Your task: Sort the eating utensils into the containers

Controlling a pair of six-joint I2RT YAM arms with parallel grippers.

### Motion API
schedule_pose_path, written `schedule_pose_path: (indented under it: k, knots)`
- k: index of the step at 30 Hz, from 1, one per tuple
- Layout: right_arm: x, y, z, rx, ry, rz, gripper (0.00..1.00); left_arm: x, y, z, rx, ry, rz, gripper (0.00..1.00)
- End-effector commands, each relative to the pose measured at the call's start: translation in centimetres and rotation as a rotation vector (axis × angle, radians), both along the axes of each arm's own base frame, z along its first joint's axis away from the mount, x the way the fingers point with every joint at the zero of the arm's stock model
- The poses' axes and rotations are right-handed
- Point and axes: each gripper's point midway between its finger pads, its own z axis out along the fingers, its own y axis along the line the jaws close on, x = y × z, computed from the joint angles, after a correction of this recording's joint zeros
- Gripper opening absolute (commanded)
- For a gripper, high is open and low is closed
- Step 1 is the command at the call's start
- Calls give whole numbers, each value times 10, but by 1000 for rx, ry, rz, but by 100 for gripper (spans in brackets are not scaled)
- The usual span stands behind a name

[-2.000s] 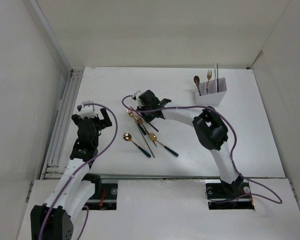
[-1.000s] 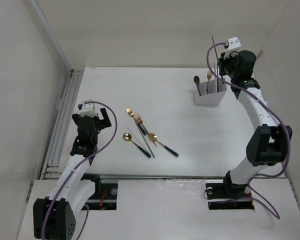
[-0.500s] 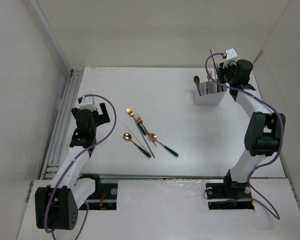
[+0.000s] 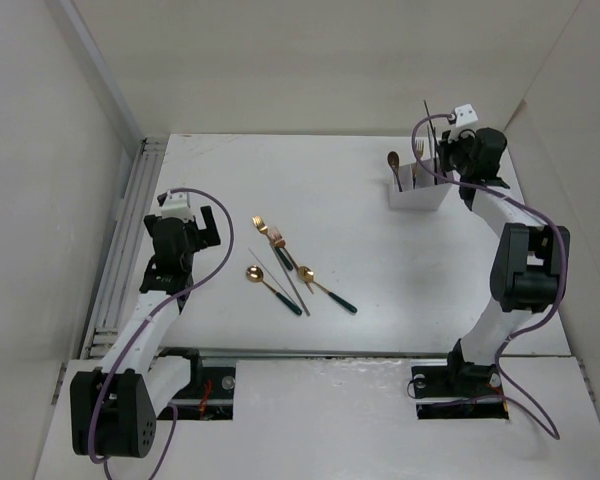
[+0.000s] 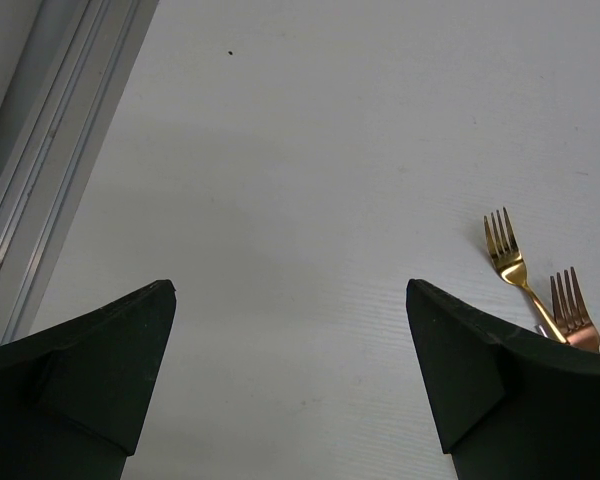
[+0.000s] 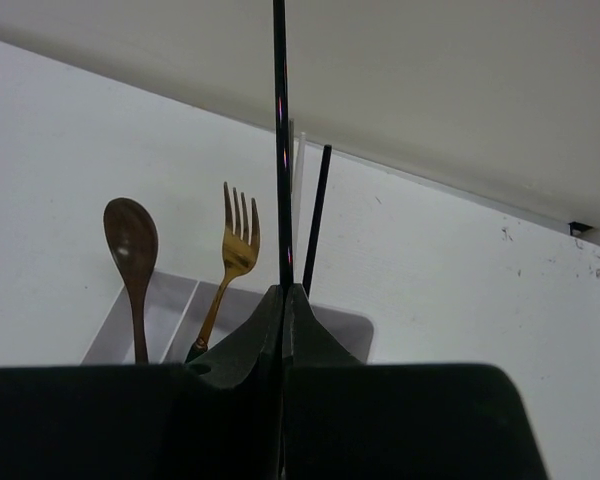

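My right gripper (image 4: 446, 155) is shut on a thin dark chopstick (image 4: 428, 118), held upright over the right end of the white divided bin (image 4: 420, 196). In the right wrist view the chopstick (image 6: 280, 140) rises from the closed fingertips (image 6: 283, 292). The bin (image 6: 166, 318) holds a brown spoon (image 6: 131, 240), a gold fork (image 6: 238, 232), a second dark chopstick (image 6: 317, 215) and a pale stick (image 6: 294, 150). My left gripper (image 4: 202, 228) is open and empty over bare table, left of two gold forks (image 5: 507, 255) (image 5: 572, 308). Two gold spoons (image 4: 253, 273) (image 4: 306, 273) and a dark chopstick (image 4: 292, 285) lie mid-table.
White walls enclose the table on the left, back and right. A grooved metal rail (image 4: 130, 230) runs along the left edge and shows in the left wrist view (image 5: 40, 170). Purple cables loop from both arms.
My right arm took one chopstick from the mid-table pile, carried it to the bin and has lowered it slightly over the right end. The left gripper has shifted only a little.
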Motion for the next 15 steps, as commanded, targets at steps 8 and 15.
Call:
schedule_pose_path:
  k: [8, 15]
  knots:
    - [-8, -2, 6, 9, -42, -6, 32, 10, 0, 32, 2, -103, -6, 100]
    - [-22, 4, 61, 21, -145, 11, 50, 7, -1, 27, -17, -97, 0, 100]
